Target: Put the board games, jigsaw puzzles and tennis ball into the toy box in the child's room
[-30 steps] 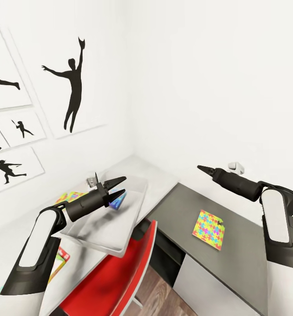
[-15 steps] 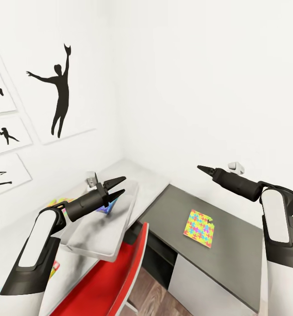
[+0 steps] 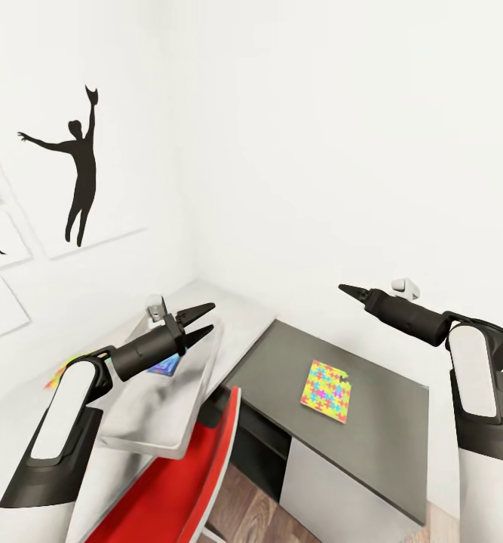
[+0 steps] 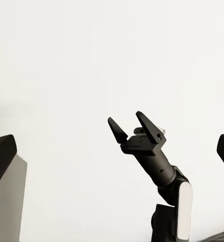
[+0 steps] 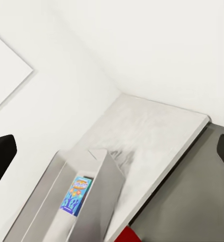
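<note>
Head view: the pale mottled table (image 3: 240, 320) joins a lower matte dark grey cabinet (image 3: 372, 422), where a thin flat jigsaw (image 3: 326, 390) of bright interlocking pieces lies. A shallow grey toy box (image 3: 179, 407) with sloped walls sits on the pale top, with a small blue game (image 5: 75, 195) lying flat inside. The left gripper (image 3: 203, 320) hovers above the box, its pointed jaws parted and empty. The right gripper (image 4: 133, 127) hangs in the air over the cabinet, jaws spread, holding nothing. A glossy red chair (image 3: 177, 490) stands just beside the table.

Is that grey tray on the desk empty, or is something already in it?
Not empty. The toy box holds the small blue board game, lying on its floor; the head view shows it beneath the left gripper.
</note>
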